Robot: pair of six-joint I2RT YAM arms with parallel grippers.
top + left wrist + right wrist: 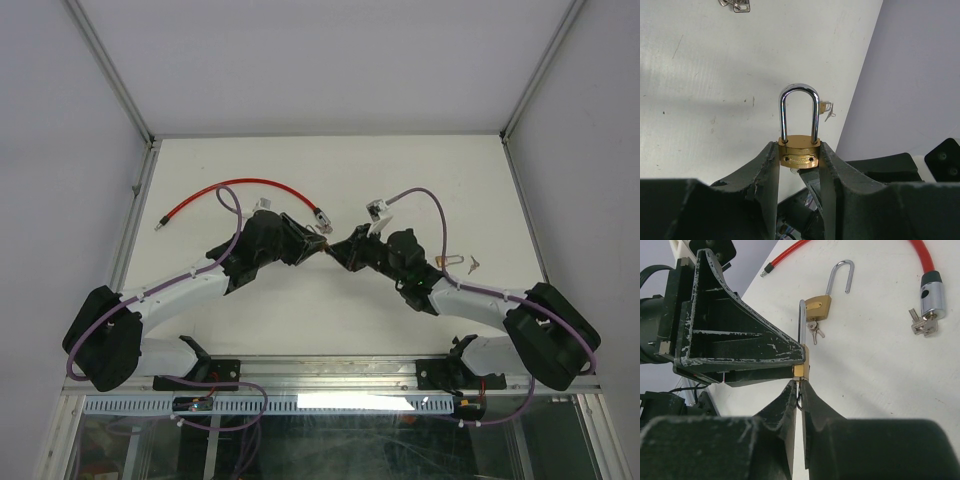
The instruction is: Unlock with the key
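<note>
The padlock [800, 146], a brass body with its chrome shackle seated shut, is clamped by its sides in the left gripper [799, 152] above the table's [330, 160] middle. The right gripper [799, 390] pinches a thin key [798, 399], mostly hidden, at the padlock's underside.

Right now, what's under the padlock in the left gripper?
The right gripper, fingertips closed, sits directly beneath the padlock. Whatever it pinches and the keyhole are covered, so I cannot confirm a key is in.
</note>
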